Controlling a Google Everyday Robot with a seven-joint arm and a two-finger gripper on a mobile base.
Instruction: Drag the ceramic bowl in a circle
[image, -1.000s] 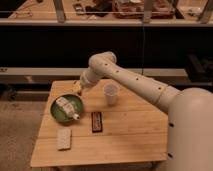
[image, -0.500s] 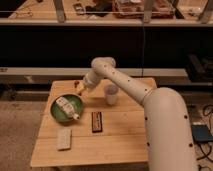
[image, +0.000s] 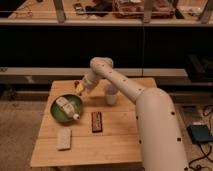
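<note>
Gripper at the 1 o'clock rim of the ceramic bowl, on the left half of the wooden table.
Now slightly further out toward 1 o'clock than a second ago, when it hung over the bowl's inside. Bowl unmoved, white bottle lying across it as before. Cannot tell whether the pincer is apart, together or clamped on the rim. White cup at 3 o'clock of the gripper, dark bar at 4 o'clock of the bowl, pale block at 6 o'clock. Arm hides more of the table's right side than before.
</note>
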